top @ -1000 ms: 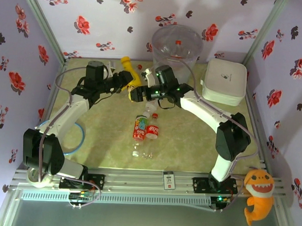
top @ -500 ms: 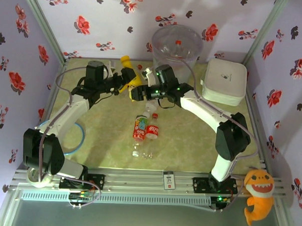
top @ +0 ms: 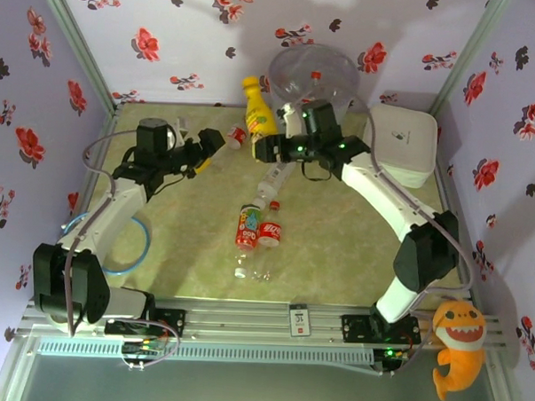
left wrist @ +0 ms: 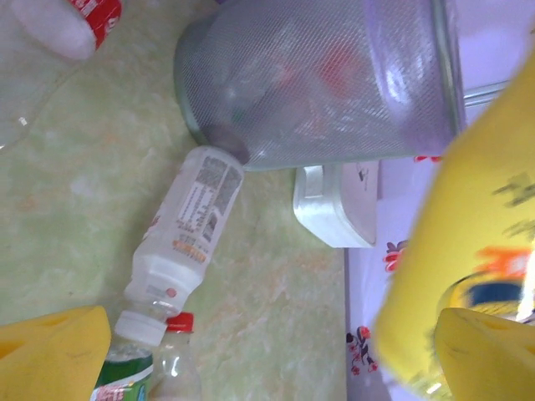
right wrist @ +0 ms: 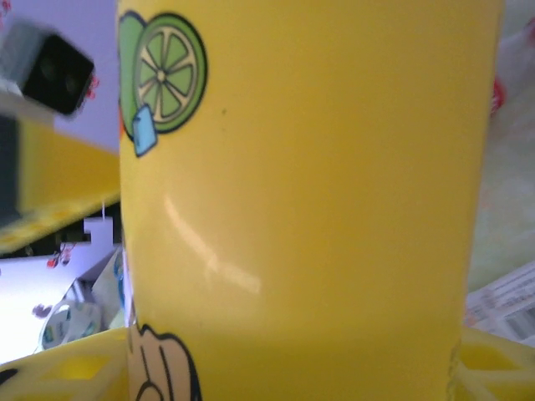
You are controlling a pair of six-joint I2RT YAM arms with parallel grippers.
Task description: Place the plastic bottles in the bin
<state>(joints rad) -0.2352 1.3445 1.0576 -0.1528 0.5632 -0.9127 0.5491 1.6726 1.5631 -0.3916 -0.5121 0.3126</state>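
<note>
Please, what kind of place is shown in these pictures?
Probably a small robot test booth, not a home: flower-printed walls enclose a table, two robot arms are bolted to a metal rail, and plastic bottles lie near a bin.

The left arm [top: 116, 205] and the right arm [top: 379, 192] look alike — smooth white tubes between chunky black joints and black bases, thin grey cables [top: 92, 153] looping loosely beside them — each ending in blocky yellow fingers [left wrist: 50, 351].
</note>
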